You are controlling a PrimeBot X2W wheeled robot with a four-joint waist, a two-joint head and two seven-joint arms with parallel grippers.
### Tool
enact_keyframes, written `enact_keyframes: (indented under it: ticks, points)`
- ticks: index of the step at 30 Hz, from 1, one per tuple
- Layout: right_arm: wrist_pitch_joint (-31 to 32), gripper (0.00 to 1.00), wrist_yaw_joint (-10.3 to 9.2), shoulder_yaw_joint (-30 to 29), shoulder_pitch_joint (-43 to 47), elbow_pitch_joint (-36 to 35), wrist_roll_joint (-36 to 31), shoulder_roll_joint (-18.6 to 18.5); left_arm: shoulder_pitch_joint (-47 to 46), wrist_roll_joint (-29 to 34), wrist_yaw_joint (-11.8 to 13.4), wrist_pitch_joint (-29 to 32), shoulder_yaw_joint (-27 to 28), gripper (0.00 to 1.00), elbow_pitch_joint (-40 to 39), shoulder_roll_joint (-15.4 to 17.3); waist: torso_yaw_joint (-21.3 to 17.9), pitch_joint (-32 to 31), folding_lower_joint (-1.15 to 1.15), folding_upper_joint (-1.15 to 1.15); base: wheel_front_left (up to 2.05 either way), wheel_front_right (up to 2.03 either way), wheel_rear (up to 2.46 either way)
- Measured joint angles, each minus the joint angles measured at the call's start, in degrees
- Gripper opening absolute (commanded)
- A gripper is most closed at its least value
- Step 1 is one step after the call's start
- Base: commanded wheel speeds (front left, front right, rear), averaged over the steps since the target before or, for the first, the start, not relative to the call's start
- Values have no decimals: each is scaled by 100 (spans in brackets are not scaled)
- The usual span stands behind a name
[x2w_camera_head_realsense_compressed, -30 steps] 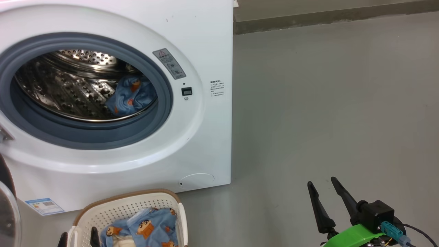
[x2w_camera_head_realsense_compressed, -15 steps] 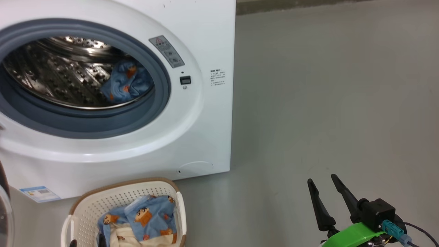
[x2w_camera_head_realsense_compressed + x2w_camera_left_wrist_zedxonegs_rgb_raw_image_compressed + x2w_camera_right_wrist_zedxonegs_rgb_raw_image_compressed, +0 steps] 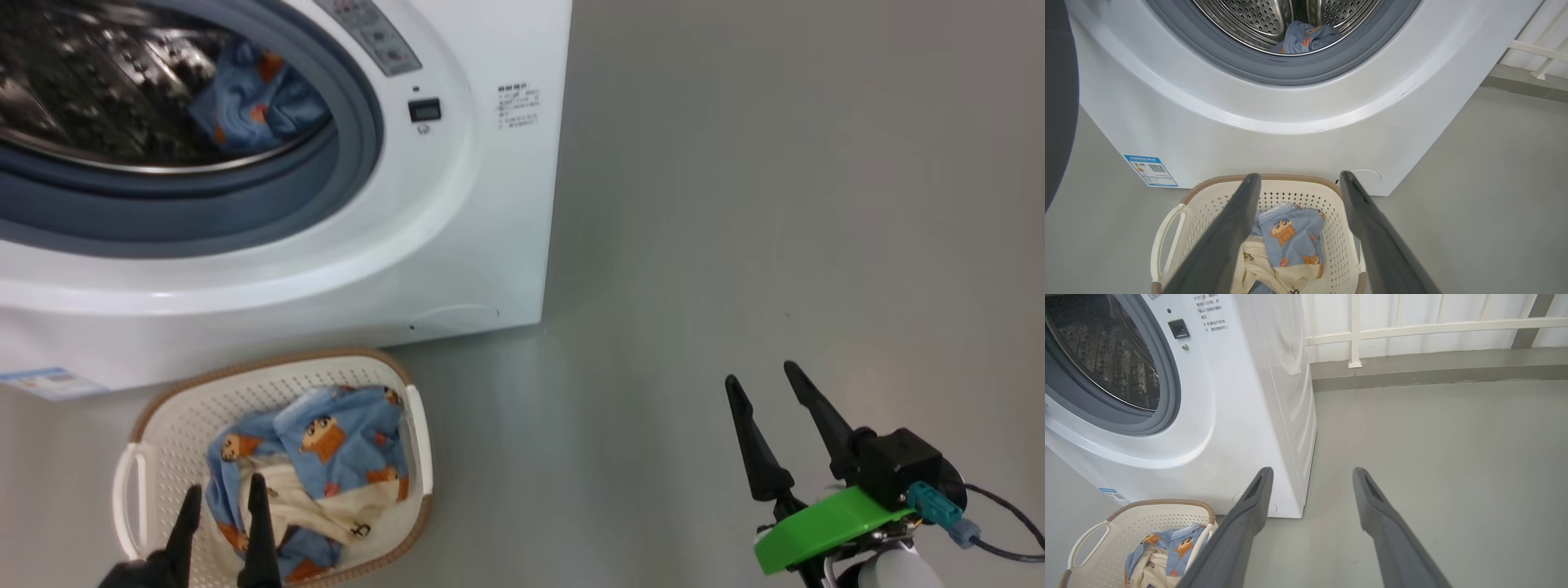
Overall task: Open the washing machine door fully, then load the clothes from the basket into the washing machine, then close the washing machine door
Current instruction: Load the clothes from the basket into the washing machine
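Left jaws spread above basket [image 3: 1295, 195], railing [image 3: 1412, 328] behind

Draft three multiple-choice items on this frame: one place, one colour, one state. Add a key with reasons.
1. Where does the basket stand relative to the washing machine?
A. On top of it
B. On the floor in front of it
C. Inside its drum

2. What colour is the basket's rim?
A. Black
B. Red
C. Brown

3. What state is the left gripper in?
A. Open, gripping nothing
B. Shut, empty
C. Shut on a basket handle

Key:
1 B: the head view shows the basket on the grey floor, below the machine's front panel.
2 C: a brown woven-look band runs round the top of the cream perforated wall.
3 A: in the left wrist view its two dark fingers stand wide apart and clamp nothing.
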Motion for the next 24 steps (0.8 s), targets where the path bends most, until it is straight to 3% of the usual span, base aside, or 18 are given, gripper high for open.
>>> enact_keyframes:
  ticks: [10, 24]
  points:
    - [0, 100, 0, -13, -320, -156, -15, 0, -1088, -18, -201, 0, 183, 100, 776, -13, -85, 776, 0, 0, 0, 0, 0]
    - [0, 100, 0, 15, -684, -314, 81, 0, -2838, -241, -500, 0, 341, 100, 2749, 198, -296, 1980, 0, 0, 0, 0, 0]
